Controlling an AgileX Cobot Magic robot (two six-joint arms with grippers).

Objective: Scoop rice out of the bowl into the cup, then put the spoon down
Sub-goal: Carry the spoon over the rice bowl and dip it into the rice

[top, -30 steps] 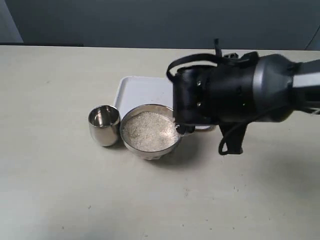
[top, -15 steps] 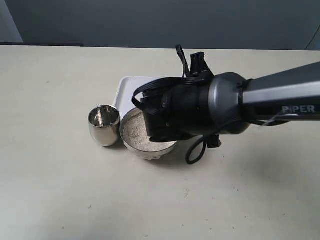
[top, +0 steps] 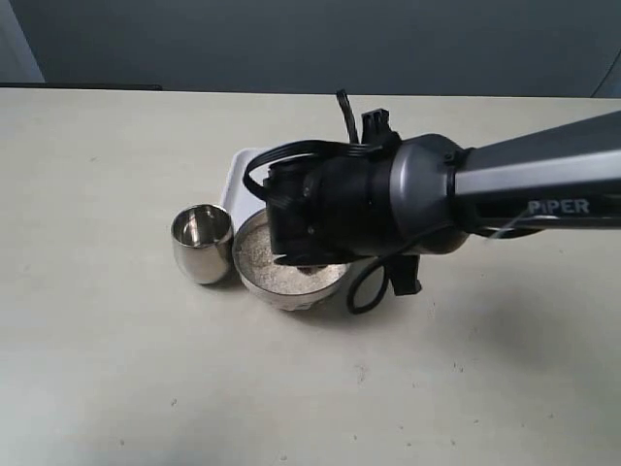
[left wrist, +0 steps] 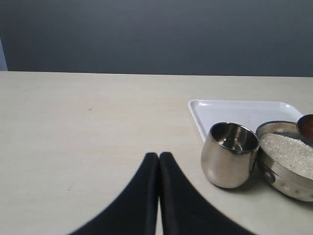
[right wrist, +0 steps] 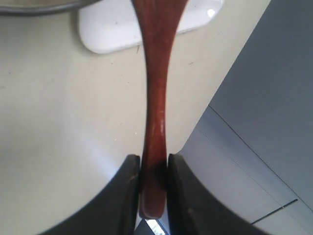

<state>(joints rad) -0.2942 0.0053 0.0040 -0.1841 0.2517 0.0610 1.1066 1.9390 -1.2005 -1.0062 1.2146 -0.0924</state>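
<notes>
The metal bowl (top: 254, 282) holds white rice (top: 264, 262) and stands just right of the steel cup (top: 202, 241). My right arm covers most of the bowl in the exterior view, and its gripper is hidden there. In the right wrist view my right gripper (right wrist: 153, 166) is shut on the handle end of the reddish-brown spoon (right wrist: 156, 88), whose head runs out of frame toward the bowl's rim (right wrist: 39, 7). The left wrist view shows the cup (left wrist: 229, 154), the bowl (left wrist: 286, 169), the rice (left wrist: 288, 152) and a bit of the spoon's head (left wrist: 306, 126) above the rice. My left gripper (left wrist: 159, 161) is shut and holds nothing.
A white tray (top: 243, 180) lies flat behind the bowl and cup, also seen as the tray (left wrist: 239, 111) and the tray (right wrist: 112, 29). The beige table (top: 116, 369) stretches wide to the left and front. A dark wall stands behind.
My right arm has swung left over the bowl, from beside its right rim to covering most of it. Cup, bowl and tray have not moved.
</notes>
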